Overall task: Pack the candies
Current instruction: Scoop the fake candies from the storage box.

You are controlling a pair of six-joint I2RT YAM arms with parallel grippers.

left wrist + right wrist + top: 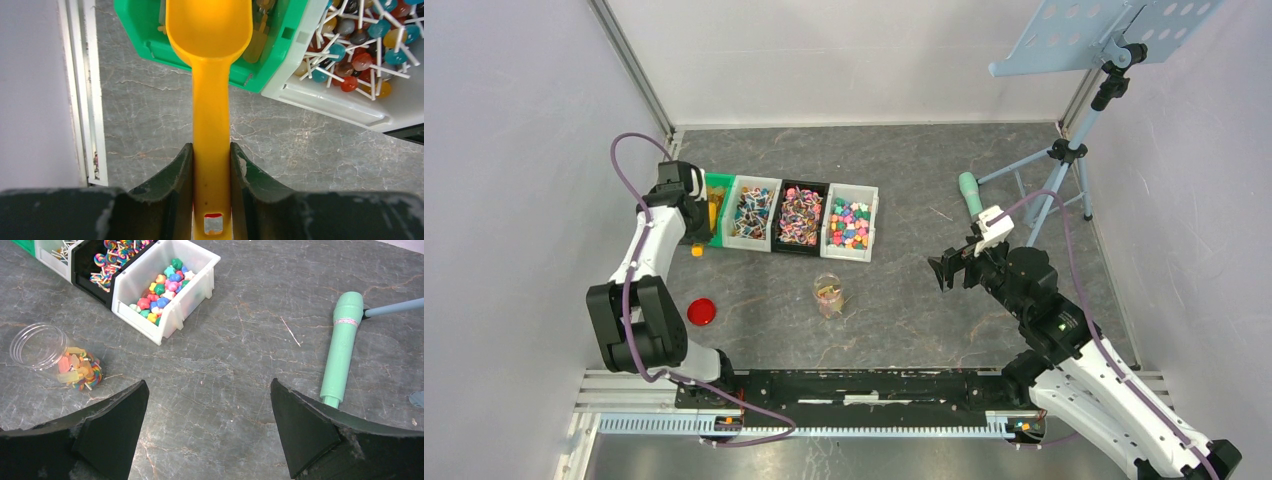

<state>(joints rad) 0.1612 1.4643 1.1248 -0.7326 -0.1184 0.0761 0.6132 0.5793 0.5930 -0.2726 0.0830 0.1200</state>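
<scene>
The small multicoloured candies (162,287) are mostly piled in the white plastic bin (197,285). That bin is at the right end of a row of four bins, back left on the grey marbled table (924,180). A few sweets are also down in the clear plastic jar (37,347), which stands open in front of the row, apart from it.

Going left along the row, there's a black plastic bin (802,185) of swirly lollipops. After that comes a second white bin (345,107) full of round lollipops on white sticks. The green plastic bin (145,35) is at the far left end.

The left gripper (211,150) is clamped on the handle of the orange plastic scoop (210,30), with both fingers pressed against the handle's sides. The scoop's bowl reaches over the green bin's near rim.

The right gripper (208,382) hangs above bare table to the right of the jar, jaws spread wide and holding nothing.

A red round lid (702,311) lies flat near the left arm's base, well apart from the jar. Over on the right, a mint-green cylindrical handle (342,340) lies on the table by the legs of the pale blue perforated music stand (1114,30).
</scene>
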